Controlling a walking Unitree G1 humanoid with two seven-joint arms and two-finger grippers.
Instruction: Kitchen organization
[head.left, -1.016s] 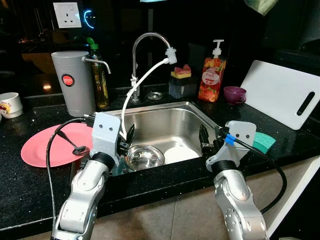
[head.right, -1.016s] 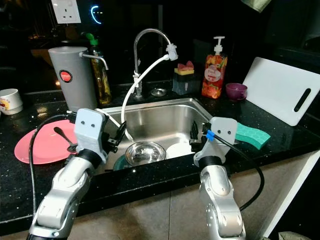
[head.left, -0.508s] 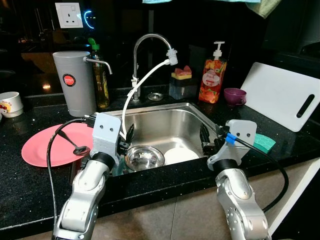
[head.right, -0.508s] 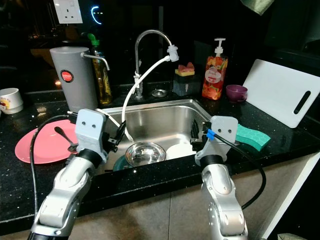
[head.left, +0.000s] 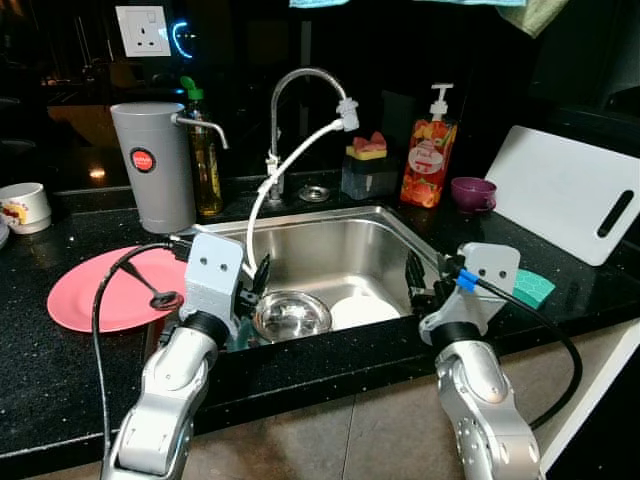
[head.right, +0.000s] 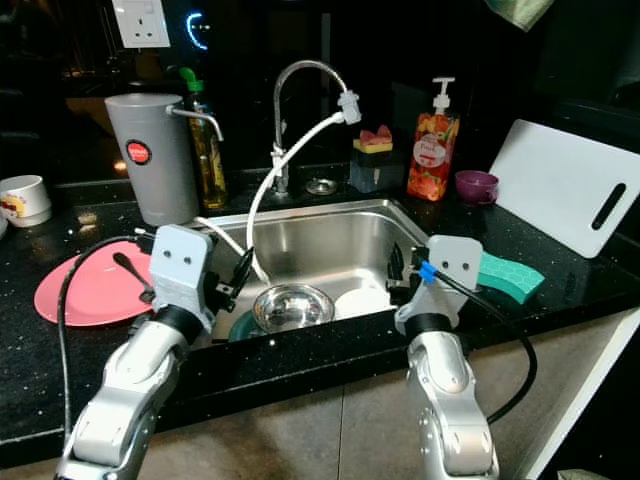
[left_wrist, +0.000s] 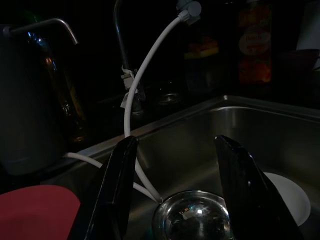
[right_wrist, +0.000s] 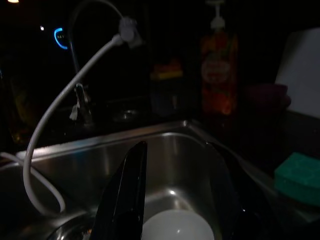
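Steel bowl (head.left: 292, 314): sits in the sink (head.left: 340, 243) beside a white plate (head.left: 362, 310), same place as a second ago. Our left gripper (left_wrist: 180, 192) hangs above it with fingers spread, empty; our right gripper (right_wrist: 175, 195), also spread and empty, is over the plate. Both arms have barely shifted; the whole view has slid slightly. Labels: red round badge on the grey dispenser (head.left: 153, 166) and the soap bottle (head.left: 425, 160) print, neither legible to us.
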